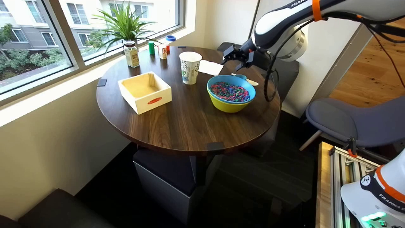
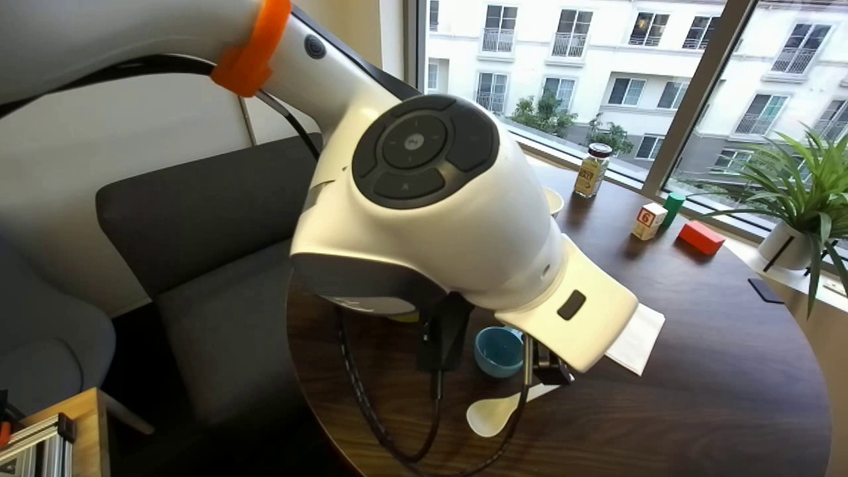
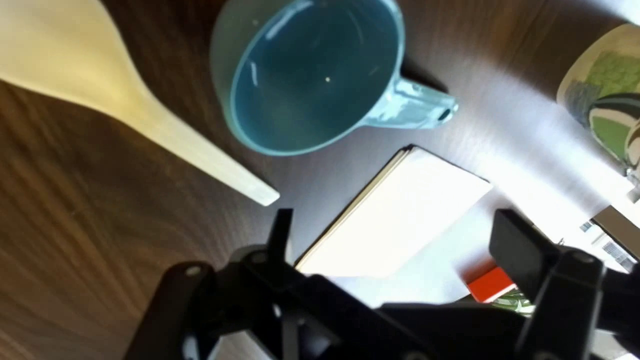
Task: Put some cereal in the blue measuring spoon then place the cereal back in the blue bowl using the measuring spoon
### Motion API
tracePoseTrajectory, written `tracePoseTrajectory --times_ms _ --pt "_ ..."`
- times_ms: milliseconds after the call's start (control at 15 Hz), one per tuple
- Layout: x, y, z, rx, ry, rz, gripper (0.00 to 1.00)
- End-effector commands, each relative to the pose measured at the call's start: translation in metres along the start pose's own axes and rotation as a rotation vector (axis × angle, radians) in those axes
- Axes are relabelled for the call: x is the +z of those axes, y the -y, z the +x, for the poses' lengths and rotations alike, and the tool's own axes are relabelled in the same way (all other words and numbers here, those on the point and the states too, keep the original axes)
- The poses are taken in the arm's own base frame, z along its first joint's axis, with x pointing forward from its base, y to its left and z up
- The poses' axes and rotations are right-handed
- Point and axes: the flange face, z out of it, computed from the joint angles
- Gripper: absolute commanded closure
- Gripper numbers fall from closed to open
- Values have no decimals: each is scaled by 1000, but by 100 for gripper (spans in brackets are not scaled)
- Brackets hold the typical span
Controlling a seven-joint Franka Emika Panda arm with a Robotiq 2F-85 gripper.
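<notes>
Now the gripper (image 3: 393, 214) gapes wide, holding nothing; the blue measuring spoon (image 3: 320, 80) looks light, stiff, slick; pinch its stubby handle (image 3: 415, 106).

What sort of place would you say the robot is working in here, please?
Probably a dining nook or break area: a round wood-grained table stands beside a large window, with a grey chair nearby. Whether home or office, I cannot tell.
</notes>
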Motion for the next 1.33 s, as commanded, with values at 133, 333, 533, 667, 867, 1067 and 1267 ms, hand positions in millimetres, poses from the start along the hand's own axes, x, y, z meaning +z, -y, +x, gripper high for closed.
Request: tracePoseTrajectory --times_ms 133,333,533,667,867,1067,1267 --pt "-14 -1 10 -50 36 -57 0" --pt "-26 9 13 -69 48 -76 0" --pt "-40 24 15 -86 62 -91 0" --pt "-49 33 14 -89 81 -111 0" --pt "-65 45 11 -96 102 -165 0" --pt "-81 52 8 -106 111 -258 0" --pt "-94 61 2 -100 131 -330 0"
